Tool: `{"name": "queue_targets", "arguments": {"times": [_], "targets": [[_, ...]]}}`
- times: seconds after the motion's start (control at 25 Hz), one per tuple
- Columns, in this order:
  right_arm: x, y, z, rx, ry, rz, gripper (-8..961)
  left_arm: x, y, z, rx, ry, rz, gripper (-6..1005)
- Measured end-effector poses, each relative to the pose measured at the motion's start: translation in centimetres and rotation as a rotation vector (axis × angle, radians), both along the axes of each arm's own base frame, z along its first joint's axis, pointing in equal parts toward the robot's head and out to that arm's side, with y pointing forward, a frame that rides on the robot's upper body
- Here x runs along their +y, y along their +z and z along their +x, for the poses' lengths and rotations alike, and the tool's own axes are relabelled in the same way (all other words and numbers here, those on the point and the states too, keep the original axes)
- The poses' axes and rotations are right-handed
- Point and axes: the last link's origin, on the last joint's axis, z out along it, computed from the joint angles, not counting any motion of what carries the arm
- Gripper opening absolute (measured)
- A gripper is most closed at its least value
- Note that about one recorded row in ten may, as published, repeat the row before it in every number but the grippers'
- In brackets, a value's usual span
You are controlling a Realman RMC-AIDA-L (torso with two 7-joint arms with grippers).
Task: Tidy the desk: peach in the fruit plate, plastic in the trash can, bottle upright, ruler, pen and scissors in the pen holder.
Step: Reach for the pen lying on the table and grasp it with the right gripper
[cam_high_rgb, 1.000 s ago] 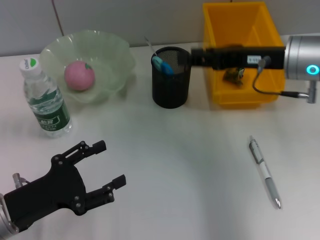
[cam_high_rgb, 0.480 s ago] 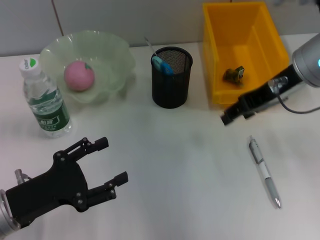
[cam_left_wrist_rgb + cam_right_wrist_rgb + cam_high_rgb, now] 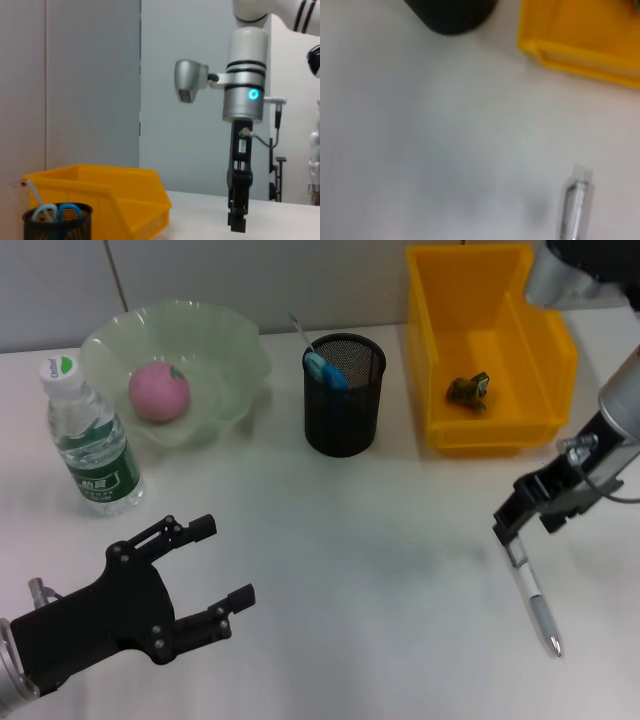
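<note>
Nearest the robot, the left end effector (image 3: 205, 575) is hanging idle over the near-left worktop (image 3: 350, 570) w/ fingers spread open, holding nothing. Further out on the right, the pen (image 3: 530, 590) is lying flat on the worktop, and the right end effector (image 3: 518, 520) is hovering right at the pen's far end; its fingers are partly open. Judged step: pen pickup, the last item left. Next move likely needs a descent w/ fingers straddling the barrel, then a carry to the pen holder (image 3: 342, 395). Beyond, the bottle (image 3: 92, 440) is standing upright, the peach (image 3: 158, 392) is sitting in the fruit plate (image 3: 235, 350), and the plastic (image 3: 468, 388) is lying in the yellow trash can (image 3: 470, 270). The left wrist view is showing the right arm pointing straight down and scissor handles in the holder; the right wrist view is showing the pen's end, the base of the pen holder and part of the yellow trash can.
</note>
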Motion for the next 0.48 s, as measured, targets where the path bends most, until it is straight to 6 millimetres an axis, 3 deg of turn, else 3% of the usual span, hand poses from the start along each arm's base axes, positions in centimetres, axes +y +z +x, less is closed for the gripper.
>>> {"name": "queue_targets", "arguments": {"times": [0.48], "targets": [[0.1,-1.2,1.7,-0.044,-0.042,-0.009,598,-0.4,0.2,-0.7,0.132,-0.073,-0.118,828]]}}
